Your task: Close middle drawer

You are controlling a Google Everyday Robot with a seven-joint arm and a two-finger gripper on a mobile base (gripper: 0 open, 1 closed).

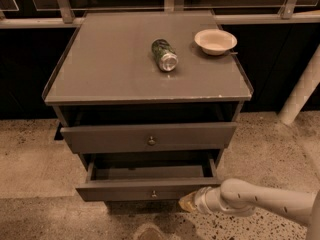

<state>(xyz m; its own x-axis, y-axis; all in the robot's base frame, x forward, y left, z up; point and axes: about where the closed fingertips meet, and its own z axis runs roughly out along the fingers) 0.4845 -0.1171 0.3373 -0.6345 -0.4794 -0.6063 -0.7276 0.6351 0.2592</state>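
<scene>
The middle drawer (pixel 120 190) is the lower grey front in the camera view, with a small round knob (pixel 153 194). It stands partly pulled out, and its dark inside shows behind the front. My gripper (pixel 187 202) comes in from the lower right on a pale arm (pixel 260 200). Its tip is at the right part of the drawer front, just below its lower edge. The taller, wider top drawer (pixel 100 137) sits above, with a larger knob (pixel 151 140). The thinnest front is hidden below.
A green can (pixel 164 54) lies on its side on the cabinet top (pixel 110 69). A cream bowl (pixel 215 41) stands at the top's back right. A white post (pixel 300 91) leans at the right. Speckled floor (pixel 35 159) surrounds the cabinet.
</scene>
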